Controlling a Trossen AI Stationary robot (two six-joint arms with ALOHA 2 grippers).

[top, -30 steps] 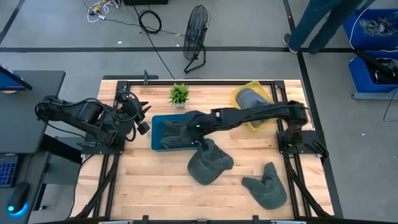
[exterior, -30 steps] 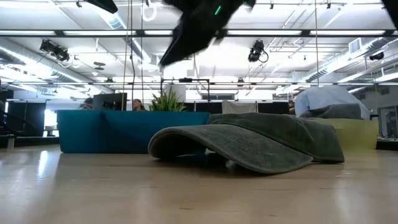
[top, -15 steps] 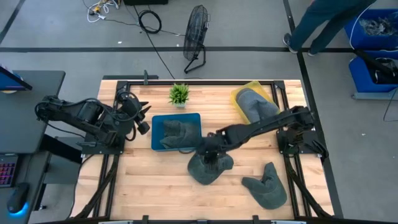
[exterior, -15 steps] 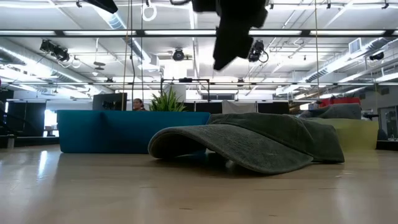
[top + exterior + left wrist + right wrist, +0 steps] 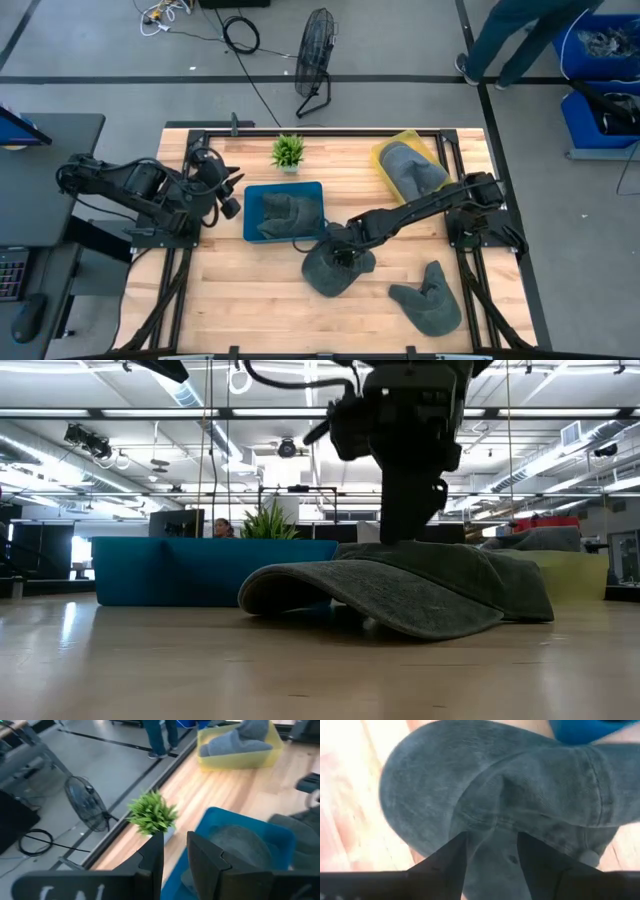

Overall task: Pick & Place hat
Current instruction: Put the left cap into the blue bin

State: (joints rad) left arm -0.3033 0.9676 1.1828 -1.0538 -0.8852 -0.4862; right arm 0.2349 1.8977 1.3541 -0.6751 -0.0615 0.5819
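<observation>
A grey-green cap (image 5: 330, 268) lies on the wooden table's middle, its brim (image 5: 300, 588) arching toward the left in the low view. My right gripper (image 5: 343, 252) is open and points down over its crown (image 5: 490, 795), with its fingers (image 5: 405, 510) reaching the crown's top. Another cap (image 5: 430, 297) lies toward the near right corner. One more rests in the blue bin (image 5: 252, 200), and one in the yellow bin (image 5: 385, 150). My left gripper (image 5: 175, 855) waits by the table's left edge, slightly open, facing the blue bin. My right gripper comes from above, pointing down, with its open fingers (image 5: 447, 865) on either side of a fold in the cap's crown (image 5: 492, 827). I cannot tell whether the fingertips touch the cloth. The cap lies flat on the table.
A small potted plant (image 5: 288, 152) stands at the far edge behind the blue bin. The arm mounts' black frames run along both table sides. A person (image 5: 520, 30) stands on the floor beyond the far right corner, near a floor fan (image 5: 315, 50).
My right gripper has swung from above the blue bin toward the near edge and come down onto the middle cap's crown. The cap has kept its place and shape.
</observation>
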